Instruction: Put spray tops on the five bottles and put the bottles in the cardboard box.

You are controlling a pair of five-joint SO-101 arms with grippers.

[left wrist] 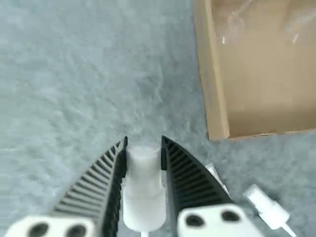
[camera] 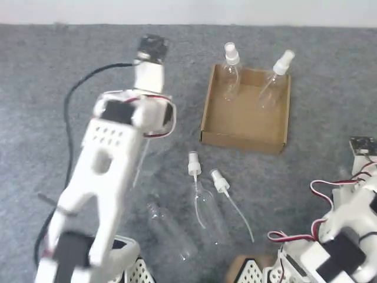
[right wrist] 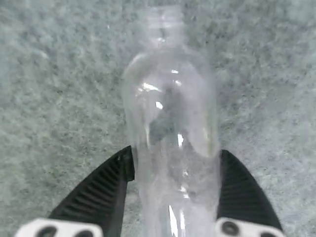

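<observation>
My left gripper (left wrist: 143, 144) is shut on a white spray top (left wrist: 143, 190), held above the grey carpet just left of the cardboard box (left wrist: 212, 74). My right gripper (right wrist: 177, 153) is open around a clear, uncapped bottle (right wrist: 170, 108) at the table's right side. The cardboard box (camera: 241, 141) holds two capped bottles (camera: 231, 73) (camera: 272, 85). On the carpet in front of it lie an uncapped bottle with a loose spray top by its neck, a loose spray top (camera: 220, 181) with a long tube, and an uncapped bottle (camera: 168, 227).
The left arm (camera: 112, 153) reaches over the left half of the table, trailing a black cable (camera: 73, 94). The right arm (camera: 353, 218) sits at the near right corner. Grey carpet covers the whole surface.
</observation>
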